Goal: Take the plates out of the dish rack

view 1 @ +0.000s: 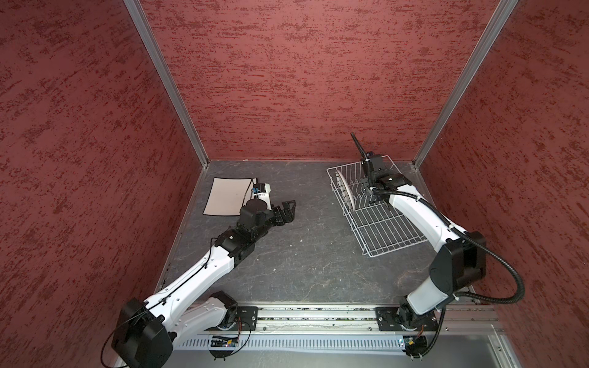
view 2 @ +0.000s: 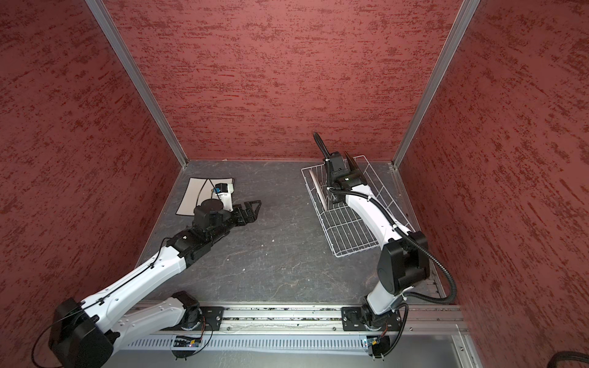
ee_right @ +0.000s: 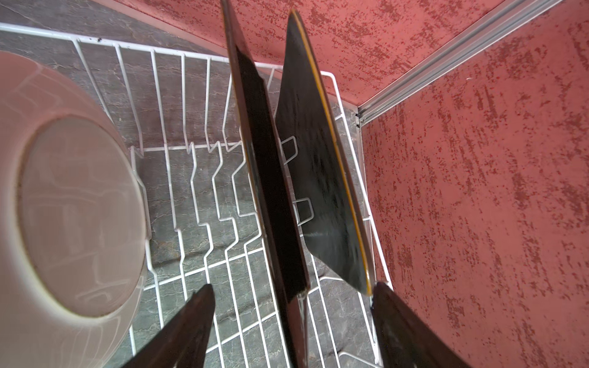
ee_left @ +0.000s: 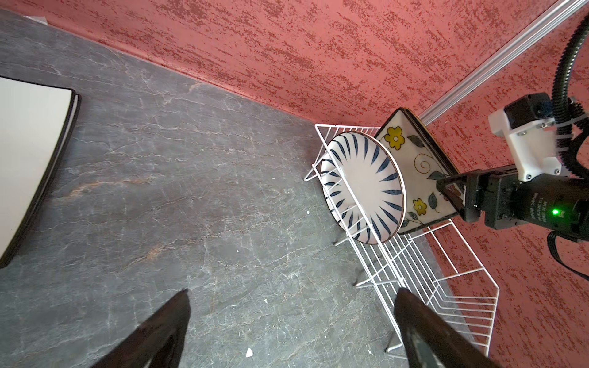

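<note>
The white wire dish rack (view 1: 382,229) stands at the back right. A round streaked plate (ee_left: 363,188) stands upright at its left side, with the floral plate (ee_left: 420,165) behind it and a dark plate (ee_right: 318,159) behind that. My right gripper (ee_right: 292,285) is open above the rack. One edge-on plate (ee_right: 267,178) stands between its fingers, and the dark plate's corner meets the other finger (ee_right: 392,312). A cream plate (view 1: 226,196) lies flat at the back left. My left gripper (view 1: 290,208) hovers open and empty beside it.
Red textured walls close in the back and both sides, and the rack (view 2: 347,229) sits tight against the right wall. An aluminium rail (view 1: 318,313) carrying both arm bases runs along the front edge. Small white crumbs (ee_left: 249,352) lie on the grey table.
</note>
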You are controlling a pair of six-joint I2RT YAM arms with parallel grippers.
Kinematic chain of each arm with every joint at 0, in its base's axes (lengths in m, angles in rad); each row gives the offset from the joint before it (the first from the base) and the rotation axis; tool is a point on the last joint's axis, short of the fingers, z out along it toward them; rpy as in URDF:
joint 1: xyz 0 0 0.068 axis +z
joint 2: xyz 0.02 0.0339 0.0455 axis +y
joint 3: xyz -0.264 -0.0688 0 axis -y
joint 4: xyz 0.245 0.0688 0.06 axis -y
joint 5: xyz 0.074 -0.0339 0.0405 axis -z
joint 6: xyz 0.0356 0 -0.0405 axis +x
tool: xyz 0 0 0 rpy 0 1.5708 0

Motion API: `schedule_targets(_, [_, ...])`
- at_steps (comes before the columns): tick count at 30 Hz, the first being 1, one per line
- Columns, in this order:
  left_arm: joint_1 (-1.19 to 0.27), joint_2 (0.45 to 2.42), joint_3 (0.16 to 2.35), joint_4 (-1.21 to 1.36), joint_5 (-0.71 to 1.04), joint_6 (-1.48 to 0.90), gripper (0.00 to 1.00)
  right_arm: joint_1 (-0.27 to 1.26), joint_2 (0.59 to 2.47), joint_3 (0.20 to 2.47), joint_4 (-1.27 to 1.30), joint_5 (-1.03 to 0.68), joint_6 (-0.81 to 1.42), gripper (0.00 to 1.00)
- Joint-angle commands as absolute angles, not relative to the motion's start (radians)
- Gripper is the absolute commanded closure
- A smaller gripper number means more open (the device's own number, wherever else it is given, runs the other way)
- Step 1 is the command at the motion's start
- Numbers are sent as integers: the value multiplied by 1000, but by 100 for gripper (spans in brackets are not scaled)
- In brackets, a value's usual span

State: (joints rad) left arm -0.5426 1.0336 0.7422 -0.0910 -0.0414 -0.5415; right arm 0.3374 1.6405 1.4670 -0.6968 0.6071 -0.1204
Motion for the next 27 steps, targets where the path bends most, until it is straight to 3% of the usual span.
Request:
schedule_targets(1, [-537, 1029, 770, -89, -4, -538, 0, 326, 1650, 1451, -661, 617, -148, 22])
schedule_targets(9, [-534, 1041, 756, -82, 14, -582, 0, 309, 1649, 1427, -638, 570, -148, 22])
schedule_targets(27, [-527, 960, 718, -71, 46, -575, 1, 285, 1697, 1388, -573, 563, -136, 41])
